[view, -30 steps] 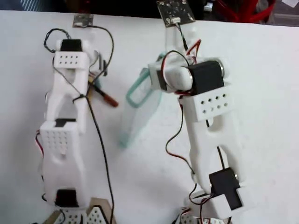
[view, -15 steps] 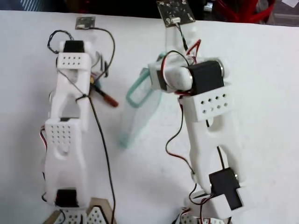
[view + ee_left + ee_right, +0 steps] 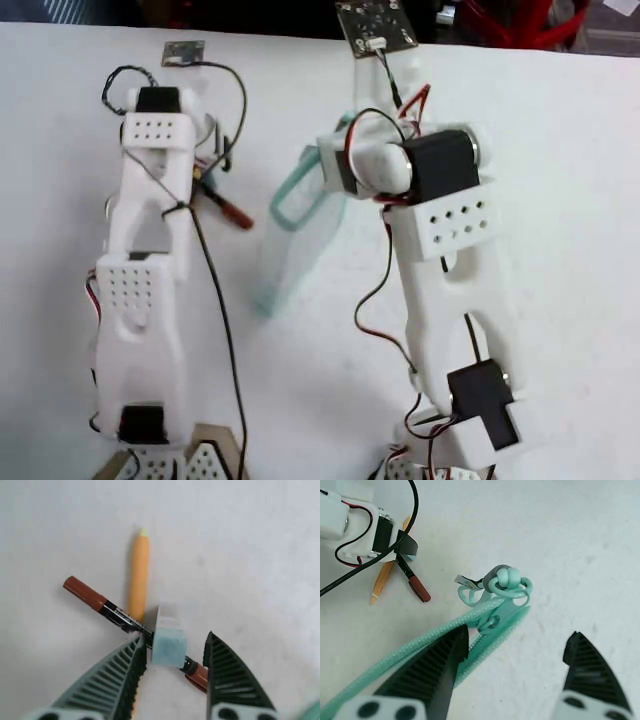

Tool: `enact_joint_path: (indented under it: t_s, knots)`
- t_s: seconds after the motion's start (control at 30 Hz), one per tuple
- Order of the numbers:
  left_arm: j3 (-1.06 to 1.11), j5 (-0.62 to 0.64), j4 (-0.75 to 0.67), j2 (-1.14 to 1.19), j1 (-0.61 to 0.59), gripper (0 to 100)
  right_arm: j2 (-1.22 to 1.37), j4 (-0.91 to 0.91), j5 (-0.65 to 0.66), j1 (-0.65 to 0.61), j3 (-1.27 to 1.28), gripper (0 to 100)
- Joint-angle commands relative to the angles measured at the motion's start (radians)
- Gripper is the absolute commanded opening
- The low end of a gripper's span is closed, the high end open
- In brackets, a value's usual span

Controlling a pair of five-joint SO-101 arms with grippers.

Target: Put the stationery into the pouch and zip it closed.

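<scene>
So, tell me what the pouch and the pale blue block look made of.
The pouch: see-through, slightly glossy sheet, likely soft plastic, as the table shows through it; its teal edge looks ribbed and woven, probably fabric zipper tape. The pale blue block: matte with softly rounded edges, likely a rubber eraser, though foam is possible.

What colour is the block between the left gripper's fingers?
Pale blue block, clearest in left wrist view.

You are looking at a pale blue eraser (image 3: 167,642), an orange pencil (image 3: 138,575) with a pale tip and a black marker (image 3: 102,602) with reddish-brown ends, all lying on a white table (image 3: 250,540). The pouch (image 3: 506,609) is showing mint green; the left gripper's (image 3: 176,639) ribbed fingers (image 3: 120,675), dark green.
</scene>
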Motion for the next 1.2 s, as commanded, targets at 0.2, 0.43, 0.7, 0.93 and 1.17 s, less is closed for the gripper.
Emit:
enact_joint_path:
  t_s: [0.2,0.43,0.7,0.93,1.17]
  knots:
    - [-0.049,0.005,0.000,-0.018,0.015,9,-0.010,0.007,-0.002,0.007,0.041,30.1]
    - [-0.157,0.005,0.078,-0.079,0.016,8,-0.012,0.005,-0.002,0.007,0.052,30.1]
    - [-0.479,-0.178,0.235,-0.371,0.058,8,-0.012,0.004,-0.002,0.005,0.051,30.1]
    - [-0.190,-0.325,0.235,-0.837,0.199,8,-0.008,0.004,-0.002,0.001,0.054,30.1]
    - [0.155,-0.400,0.227,-1.382,0.476,8,-0.010,0.004,-0.002,0.001,0.057,30.1]
